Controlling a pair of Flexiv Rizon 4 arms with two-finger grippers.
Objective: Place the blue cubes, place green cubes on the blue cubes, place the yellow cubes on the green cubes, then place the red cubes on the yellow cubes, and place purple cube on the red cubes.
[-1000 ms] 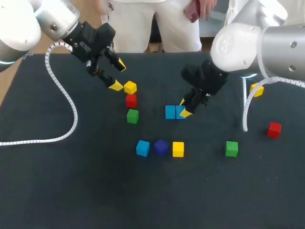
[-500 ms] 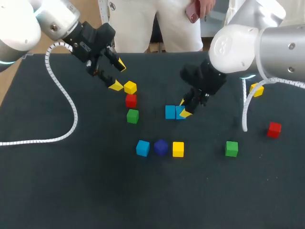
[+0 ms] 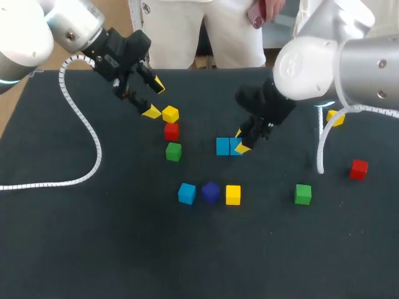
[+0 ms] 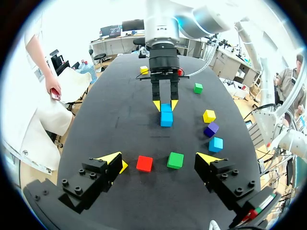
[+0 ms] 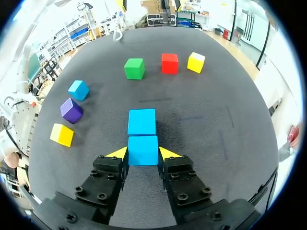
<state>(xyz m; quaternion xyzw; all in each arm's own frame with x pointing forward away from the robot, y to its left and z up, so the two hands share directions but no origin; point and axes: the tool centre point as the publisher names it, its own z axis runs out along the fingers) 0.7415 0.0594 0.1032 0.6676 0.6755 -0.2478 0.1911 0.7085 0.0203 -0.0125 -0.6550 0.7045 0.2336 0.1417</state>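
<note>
In the left wrist view you are seeing only a sliver of a small yellow cube (image 4: 124, 166); the left gripper's (image 4: 160, 159) finger is covering the rest. In the head view the right gripper (image 3: 240, 140) is hiding part of the small blue cube (image 3: 233, 148) it is pinching.

a blue cube (image 5: 143, 150) touches a second blue cube (image 5: 142, 121) mid-table, other cubes (image 5: 134, 68) scattered.

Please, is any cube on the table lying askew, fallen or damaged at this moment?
Nothing looks damaged or fallen. Several cubes sit turned at an angle, among them the purple one between the lone blue cube and a yellow cube. The right gripper is shut squarely on the held blue cube.
</note>
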